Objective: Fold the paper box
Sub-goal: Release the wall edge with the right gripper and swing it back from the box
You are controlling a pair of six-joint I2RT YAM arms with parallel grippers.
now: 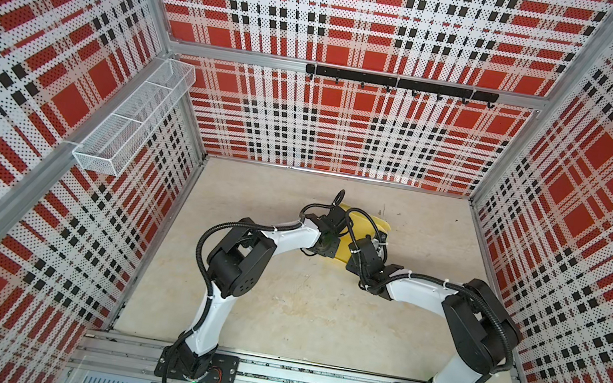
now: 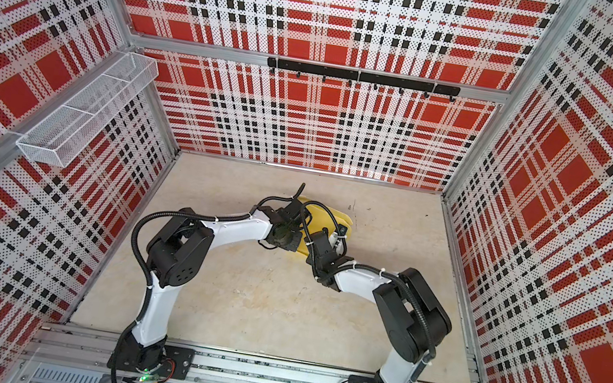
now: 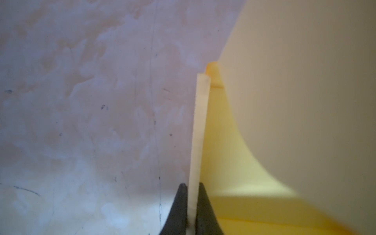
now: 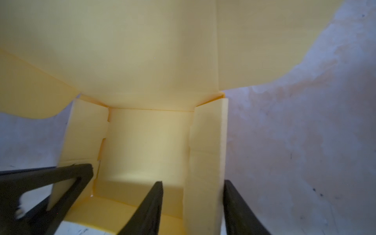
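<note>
Paper box in left hand

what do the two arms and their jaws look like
The left arm and right arm match: white link shells, black joint housings, ribbed black cable conduits fixed with white zip ties. The jaws are black, flat and tapering to narrow tips.

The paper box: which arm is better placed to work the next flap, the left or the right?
Probably the right. The right pincer stands open astride a side wall of the paper box, free to move. The left pincer is shut on the opposite wall, steadying it.
</note>
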